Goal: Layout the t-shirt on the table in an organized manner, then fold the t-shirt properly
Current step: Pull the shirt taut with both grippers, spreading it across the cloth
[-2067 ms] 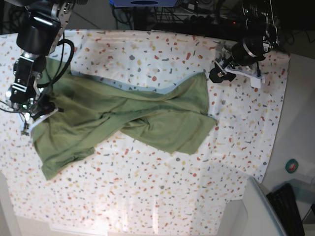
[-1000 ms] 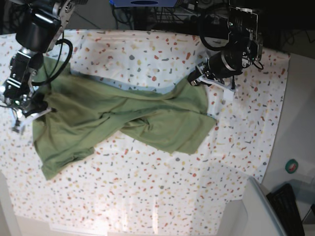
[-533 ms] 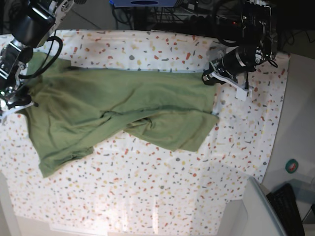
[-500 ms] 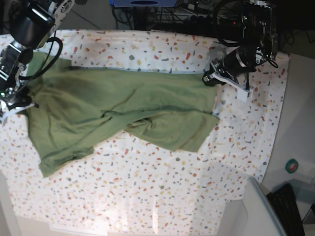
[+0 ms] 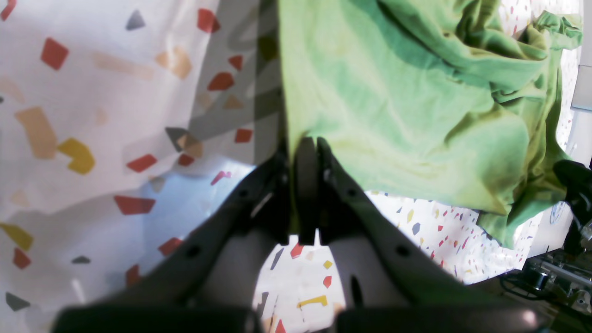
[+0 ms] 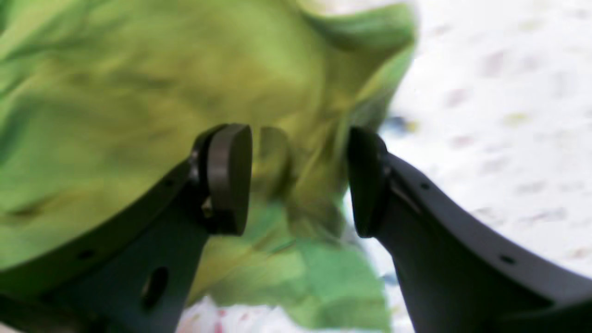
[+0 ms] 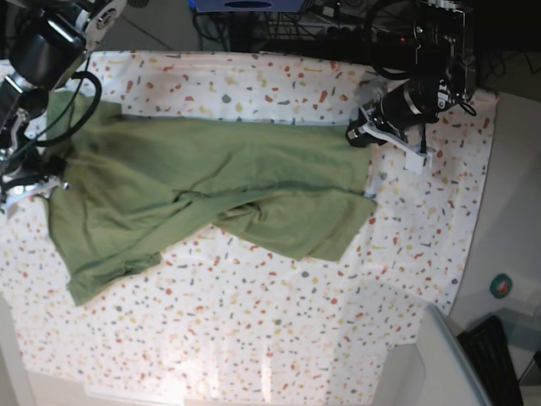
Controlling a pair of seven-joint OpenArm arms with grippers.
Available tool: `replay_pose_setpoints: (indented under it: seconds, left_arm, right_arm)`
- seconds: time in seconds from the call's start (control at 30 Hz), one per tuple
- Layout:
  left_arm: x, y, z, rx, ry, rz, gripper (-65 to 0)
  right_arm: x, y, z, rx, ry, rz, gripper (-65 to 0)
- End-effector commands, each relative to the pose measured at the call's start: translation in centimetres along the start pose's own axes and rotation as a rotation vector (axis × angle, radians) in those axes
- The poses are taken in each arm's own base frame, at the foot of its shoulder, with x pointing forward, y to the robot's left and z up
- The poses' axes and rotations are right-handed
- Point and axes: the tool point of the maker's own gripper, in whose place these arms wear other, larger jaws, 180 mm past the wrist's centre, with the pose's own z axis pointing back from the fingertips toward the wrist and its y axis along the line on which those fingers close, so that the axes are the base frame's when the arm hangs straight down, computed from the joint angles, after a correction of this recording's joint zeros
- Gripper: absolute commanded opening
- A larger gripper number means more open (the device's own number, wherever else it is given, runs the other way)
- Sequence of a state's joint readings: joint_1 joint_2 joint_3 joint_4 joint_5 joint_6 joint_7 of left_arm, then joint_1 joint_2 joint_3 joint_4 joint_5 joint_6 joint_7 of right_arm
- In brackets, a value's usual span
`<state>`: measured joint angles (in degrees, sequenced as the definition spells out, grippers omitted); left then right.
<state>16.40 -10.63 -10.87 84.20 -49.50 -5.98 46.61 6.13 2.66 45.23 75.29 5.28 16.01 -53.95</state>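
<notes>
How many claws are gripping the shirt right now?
1. The left claw is shut on the t-shirt corner; the right claw stands open at the opposite end.

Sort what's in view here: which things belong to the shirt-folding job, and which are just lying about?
Job:
t-shirt, olive green, spread but rumpled
table, speckled cloth
left gripper, shut on the shirt's edge
right gripper, jaws apart over the fabric

Lying about:
grey bin, lower corner
green-and-red round object off the table

The t-shirt lies spread across the table, apparently bunched toward its middle.
</notes>
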Motion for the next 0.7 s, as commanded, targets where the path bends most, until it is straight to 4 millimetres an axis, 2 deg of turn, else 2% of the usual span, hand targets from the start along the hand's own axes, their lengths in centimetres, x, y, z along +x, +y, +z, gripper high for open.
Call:
replay_pose_setpoints:
  seconds: [0.0, 0.3, 0.47, 0.57, 0.67]
  left_arm:
    - [0.9, -0.5, 0.3, -0.02, -0.025, -0.011, -65.0]
    - [0.9, -0.5, 0.3, -0.019, -0.025, -0.012, -65.0]
    - [0.9, -0.5, 0.3, -0.02, -0.026, -0.013, -65.0]
    - [0.5, -0.3, 0.5, -0.014, -0.021, -0.01, -65.0]
    - [0.5, -0.2, 0.5, -0.012, -0.019, -0.009, -65.0]
  right_arm:
    - [2.2, -2.1, 1.3, -0.041, -0.06, -0.024, -34.1]
    - [2.3, -3.9, 3.9, -0.09, -0.07, -0.015, -33.8]
    - [1.9, -4.3, 3.0, -0.087, -0.059, -0.025, -33.8]
    - [0.8, -6.3, 2.2, -0.094, -0.063, -0.118, -33.6]
    - [-0.4, -7.4, 1.5, -0.094, -0.05, -0.185, -33.6]
